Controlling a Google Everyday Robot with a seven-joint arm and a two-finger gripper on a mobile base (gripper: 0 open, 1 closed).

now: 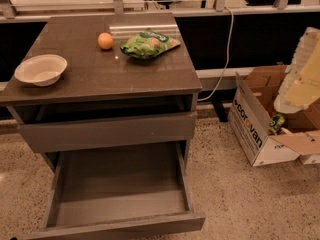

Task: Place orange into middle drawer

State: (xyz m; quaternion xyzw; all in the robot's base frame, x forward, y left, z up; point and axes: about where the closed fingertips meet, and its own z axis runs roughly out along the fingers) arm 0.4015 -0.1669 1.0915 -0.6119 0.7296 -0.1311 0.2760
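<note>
The orange [105, 41] sits on the back part of the grey cabinet top [100, 74], just left of a green snack bag [148, 43]. The middle drawer [120, 179] is pulled far out below, its flat grey floor bare. My gripper [300, 74] shows as a pale cream shape at the right edge, raised over a cardboard box, far to the right of the orange and the drawer. It holds nothing that I can see.
A white bowl [41, 69] stands at the left edge of the cabinet top. The upper drawer [107, 131] is slightly out, showing a tall plain front. An open cardboard box [260, 129] stands on the speckled floor at right. A white cable [227, 59] hangs behind.
</note>
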